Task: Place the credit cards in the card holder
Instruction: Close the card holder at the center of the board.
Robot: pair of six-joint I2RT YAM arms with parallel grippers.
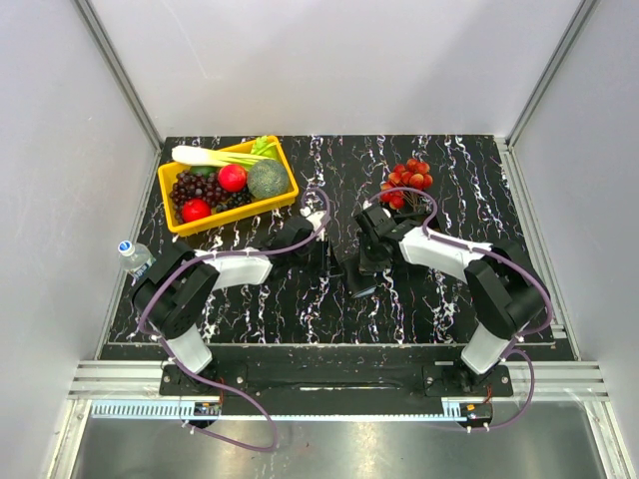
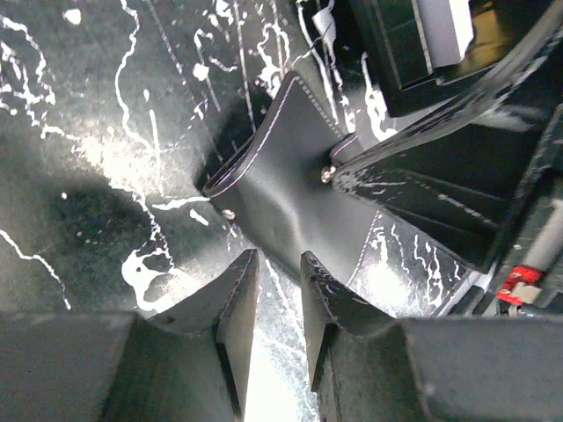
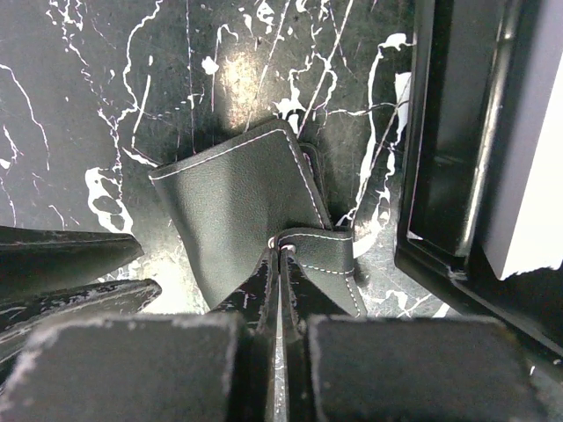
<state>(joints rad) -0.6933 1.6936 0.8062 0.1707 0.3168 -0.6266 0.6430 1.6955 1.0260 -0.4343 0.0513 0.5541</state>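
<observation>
On the desk [image 1: 429, 309], right end effector [image 3: 280, 261] clamps the card holder [image 3: 233, 198] by its tab, steadying it; left end effector [image 2: 277, 272] hovers parted, empty, beside it.

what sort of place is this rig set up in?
Looks like a lab robot cell: plain white walls on aluminium framing, a marble-print table, and a yellow bin of produce, probably props.

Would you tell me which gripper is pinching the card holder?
The right gripper: it is shut on the card holder, whereas the left gripper stands slightly open near it, holding nothing.
</observation>
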